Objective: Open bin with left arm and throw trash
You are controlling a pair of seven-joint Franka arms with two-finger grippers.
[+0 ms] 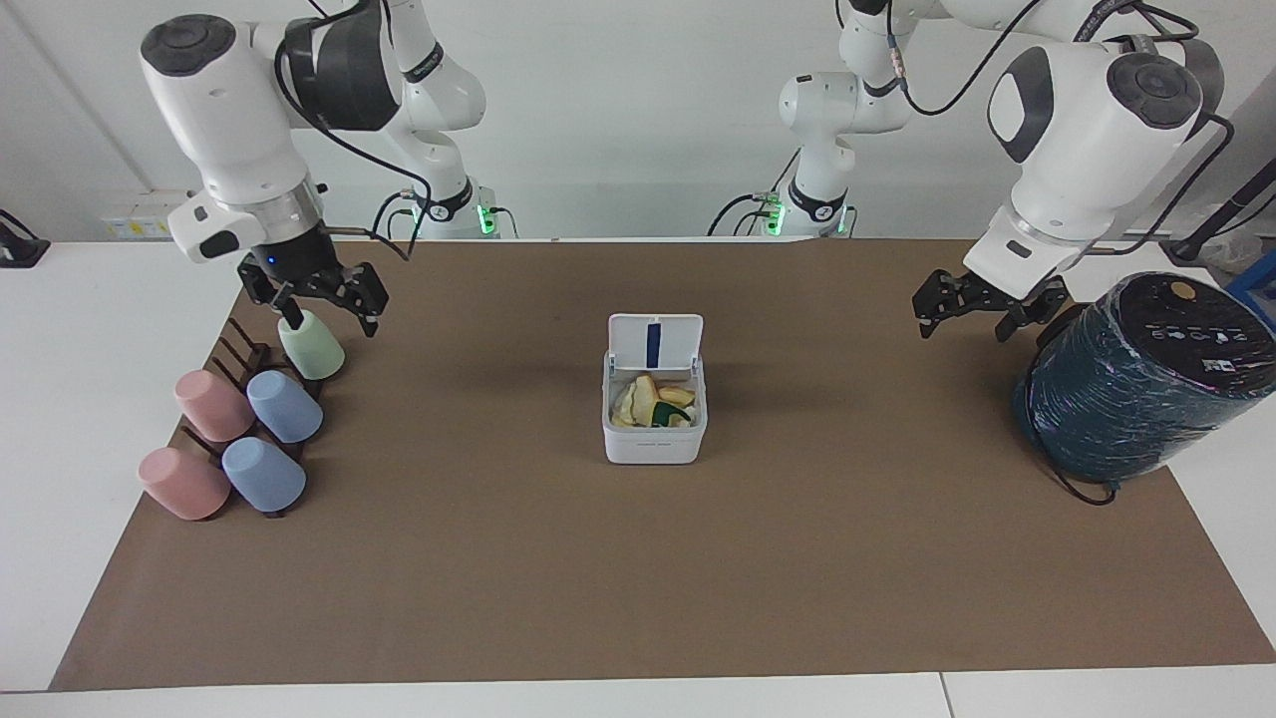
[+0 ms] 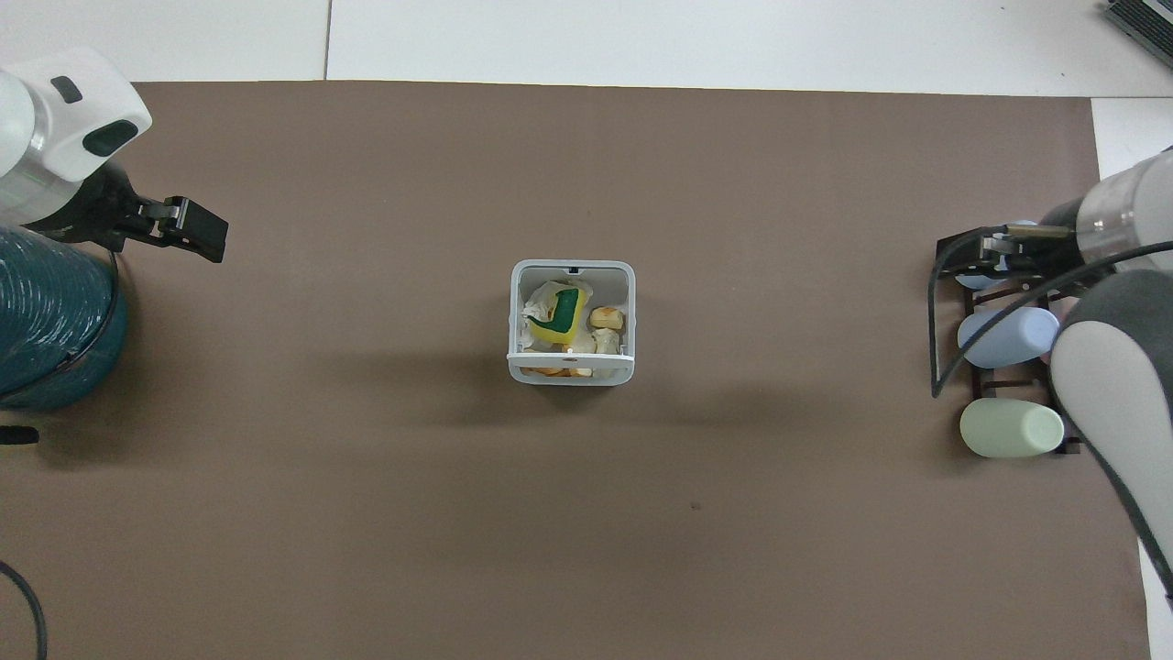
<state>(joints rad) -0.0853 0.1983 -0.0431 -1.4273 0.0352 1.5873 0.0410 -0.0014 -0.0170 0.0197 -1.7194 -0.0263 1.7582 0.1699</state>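
The white bin [image 1: 653, 446] stands mid-table on the brown mat with its lid [image 1: 655, 342] upright and open, blue stripe showing. The trash [image 1: 653, 402] lies inside it: pale scraps, a bread piece and the yellow-and-green sponge [image 2: 561, 312]. In the overhead view the bin's rim [image 2: 571, 267] is uncovered. My left gripper [image 1: 962, 321] hangs open and empty above the mat beside the dark-teal cylinder, well away from the bin; it also shows in the overhead view [image 2: 197, 234]. My right gripper [image 1: 327, 317] is open and empty over the cup rack, high above the blue cups; it shows in the overhead view [image 2: 976, 252] too.
A big dark-teal wrapped cylinder [image 1: 1136, 379] stands at the left arm's end of the table. A dark rack with pink, blue and green cups [image 1: 239, 419] lies at the right arm's end. The brown mat [image 1: 638, 578] covers most of the table.
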